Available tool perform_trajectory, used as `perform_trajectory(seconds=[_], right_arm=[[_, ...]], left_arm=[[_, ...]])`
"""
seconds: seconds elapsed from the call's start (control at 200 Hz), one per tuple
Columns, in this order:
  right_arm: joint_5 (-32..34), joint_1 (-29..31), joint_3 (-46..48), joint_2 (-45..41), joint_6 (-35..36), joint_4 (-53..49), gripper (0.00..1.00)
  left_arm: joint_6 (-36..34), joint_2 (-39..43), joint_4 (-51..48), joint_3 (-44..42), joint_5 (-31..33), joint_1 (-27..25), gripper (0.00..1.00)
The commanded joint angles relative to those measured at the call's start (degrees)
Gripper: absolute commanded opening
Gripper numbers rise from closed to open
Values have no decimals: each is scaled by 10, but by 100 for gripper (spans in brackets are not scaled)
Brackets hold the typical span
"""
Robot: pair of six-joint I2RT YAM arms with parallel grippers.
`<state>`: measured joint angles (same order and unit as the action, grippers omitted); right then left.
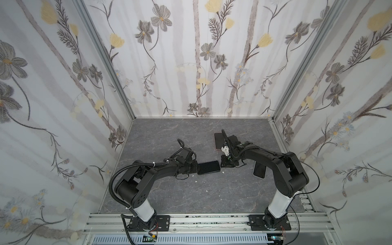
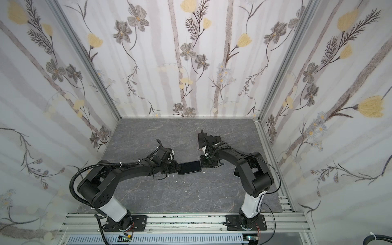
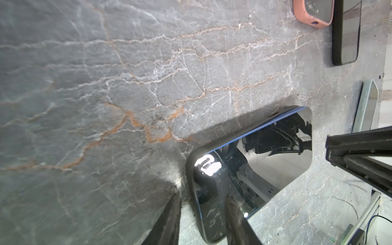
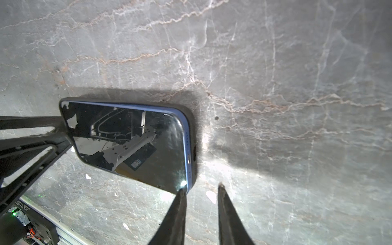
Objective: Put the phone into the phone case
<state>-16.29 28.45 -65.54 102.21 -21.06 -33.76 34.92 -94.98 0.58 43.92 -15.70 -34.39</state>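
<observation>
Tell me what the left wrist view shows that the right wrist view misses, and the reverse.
Left wrist only: a pink case and what looks like another dark phone beside it. Right wrist only: the charging port on the phone, and white crumbs on the table. Both: that blue-edged phone in its dark case, with the left gripper part open at one end, and the open right gripper.

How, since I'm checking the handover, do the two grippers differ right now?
The left gripper is part open at one end of the phone; the right gripper holds nothing. The left's fingers straddle the phone's edge; the right's stand slightly apart at the opposite end. Both are black, low over the table.
</observation>
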Motion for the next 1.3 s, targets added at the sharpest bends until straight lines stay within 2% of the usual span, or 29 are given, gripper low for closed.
perform_trajectory(seconds=[0.0, 0.4, 0.699, 0.994, 1.294], right_arm=[[6, 1, -9, 2, 8, -21, 23], [-4, 17, -29, 32, 12, -21, 18], [37, 28, -17, 51, 17, -34, 13], [115, 39, -5, 81, 21, -60, 10], [122, 55, -22, 82, 20, -66, 11]], left_arm=[[-2, -5, -11, 4, 7, 1, 37], [-9, -10, -14, 12, 1, 1, 37], [-10, -5, -14, 9, 4, 1, 37], [-6, 0, -15, 6, 9, 1, 37], [-6, 2, -15, 7, 10, 1, 37]])
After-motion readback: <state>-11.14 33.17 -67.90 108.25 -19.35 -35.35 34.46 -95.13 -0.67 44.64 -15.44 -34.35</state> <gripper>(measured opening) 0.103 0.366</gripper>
